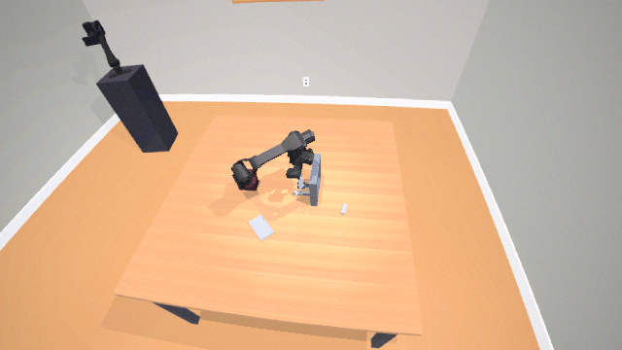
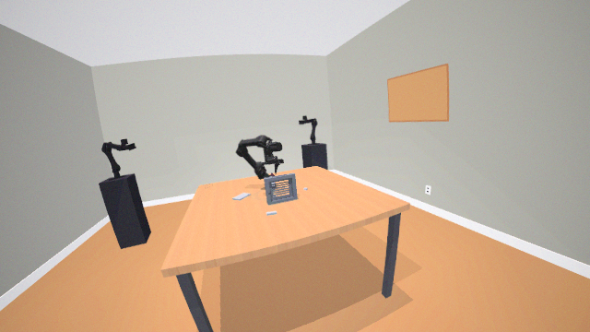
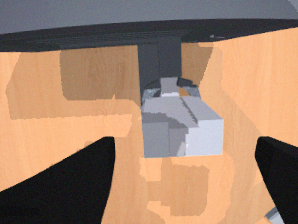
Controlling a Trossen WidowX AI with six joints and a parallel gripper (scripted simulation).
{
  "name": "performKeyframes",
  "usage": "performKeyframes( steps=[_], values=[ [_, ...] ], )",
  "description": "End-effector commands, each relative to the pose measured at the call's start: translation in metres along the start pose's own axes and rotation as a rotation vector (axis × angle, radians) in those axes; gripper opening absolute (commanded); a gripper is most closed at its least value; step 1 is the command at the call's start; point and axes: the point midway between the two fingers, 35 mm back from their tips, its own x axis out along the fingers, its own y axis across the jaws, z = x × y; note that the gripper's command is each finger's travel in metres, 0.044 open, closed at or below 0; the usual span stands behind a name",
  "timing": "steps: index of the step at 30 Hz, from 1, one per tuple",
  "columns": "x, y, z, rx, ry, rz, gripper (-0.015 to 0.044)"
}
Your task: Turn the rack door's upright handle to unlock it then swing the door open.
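Note:
The grey rack frame [image 1: 315, 181] [image 2: 295, 188] stands upright on the table. Its slatted door [image 2: 282, 189] looks closed within the frame. The pale grey handle [image 1: 300, 184] [image 3: 182, 130] sticks out from the door on the arm's side. The wrist view looks down on its blocky top and the dark stem [image 3: 159, 62] behind it. My gripper [image 1: 300, 171] [image 2: 277, 171] [image 3: 186, 147] is open and points down above the handle. In the wrist view the handle shows between the two spread fingers, with a gap on each side. Whether the fingertips reach down beside it is not clear.
A pale flat box [image 1: 261, 227] [image 2: 241, 196] lies on the table on the arm's side of the frame. A small pale block [image 1: 344, 208] [image 2: 271, 213] lies beyond the frame. A grey corner [image 3: 276, 215] shows at the wrist view's lower right.

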Motion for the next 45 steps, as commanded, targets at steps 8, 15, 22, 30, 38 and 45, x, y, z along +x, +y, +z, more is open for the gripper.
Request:
performKeyframes(
  steps=[8,15,22,30,38,45],
  values=[
    [0.016,0.000,-0.001,-0.027,0.034,0.001,0.0299],
    [0.028,0.000,-0.001,-0.033,0.056,0.002,0.0299],
    [0.039,0.000,-0.002,-0.040,0.078,0.004,0.0299],
    [0.052,-0.001,-0.003,-0.047,0.103,0.006,0.0299],
    [0.056,-0.001,-0.004,-0.049,0.110,0.007,0.0194],
    [0.056,-0.001,-0.004,-0.049,0.110,0.007,0.0088]
  ],
)
